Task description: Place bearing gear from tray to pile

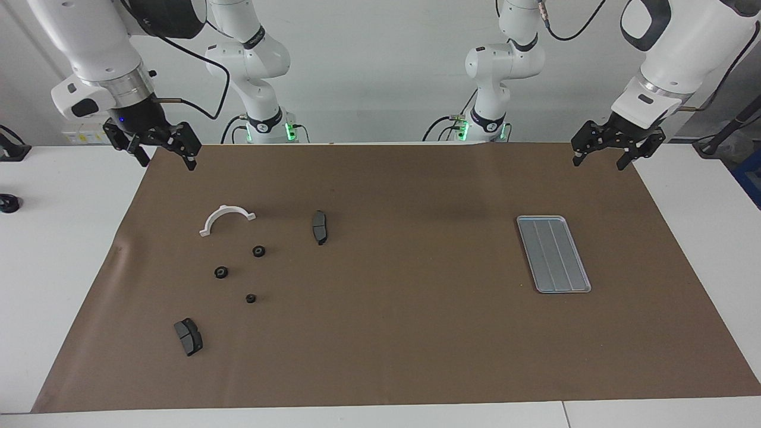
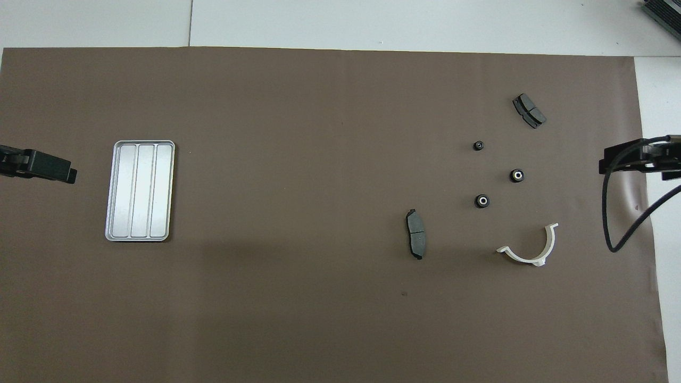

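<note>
The silver tray (image 1: 553, 254) (image 2: 140, 190) lies toward the left arm's end of the table, its ridged floor bare. Three small black bearing gears (image 1: 258, 251) (image 1: 221, 272) (image 1: 251, 298) rest on the mat in the pile, also seen from overhead (image 2: 482, 201). Around them lie a white half-ring bracket (image 1: 226, 219) (image 2: 532, 250) and two dark brake pads (image 1: 320, 226) (image 1: 188, 336). My right gripper (image 1: 167, 161) hangs open over the mat's side near the pile, holding nothing. My left gripper (image 1: 599, 161) waits open over the mat's other side, by the tray.
A brown mat (image 1: 416, 333) covers most of the white table. A small black object (image 1: 9, 203) sits on the bare table past the mat at the right arm's end. The right arm's cable (image 2: 612, 223) loops over the mat's edge.
</note>
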`<state>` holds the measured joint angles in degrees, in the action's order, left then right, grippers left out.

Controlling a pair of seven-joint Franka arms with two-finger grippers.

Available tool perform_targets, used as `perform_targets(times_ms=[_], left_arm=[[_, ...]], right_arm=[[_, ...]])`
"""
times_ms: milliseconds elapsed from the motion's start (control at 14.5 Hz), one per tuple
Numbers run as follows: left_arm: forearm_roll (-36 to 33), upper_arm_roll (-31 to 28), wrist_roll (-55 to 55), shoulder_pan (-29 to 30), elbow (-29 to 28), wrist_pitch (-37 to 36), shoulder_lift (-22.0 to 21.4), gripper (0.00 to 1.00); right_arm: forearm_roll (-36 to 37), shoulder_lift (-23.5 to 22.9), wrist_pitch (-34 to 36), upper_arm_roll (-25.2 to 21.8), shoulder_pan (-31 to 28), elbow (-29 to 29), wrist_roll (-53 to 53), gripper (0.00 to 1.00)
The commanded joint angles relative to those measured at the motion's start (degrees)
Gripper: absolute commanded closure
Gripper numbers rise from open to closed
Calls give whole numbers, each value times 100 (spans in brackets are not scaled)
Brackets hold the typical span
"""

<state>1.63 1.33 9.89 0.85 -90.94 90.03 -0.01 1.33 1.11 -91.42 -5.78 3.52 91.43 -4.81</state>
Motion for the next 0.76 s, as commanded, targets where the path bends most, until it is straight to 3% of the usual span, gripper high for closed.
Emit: perform_targets(times_ms=[0, 689], left_arm=[[-75, 43, 13, 56, -64, -38, -78, 0], [-75, 43, 13, 47, -64, -38, -78, 0]], right_arm=[[-1, 74, 142, 33, -27, 33, -90, 0], [-10, 82, 160, 94, -88, 42, -81, 0]])
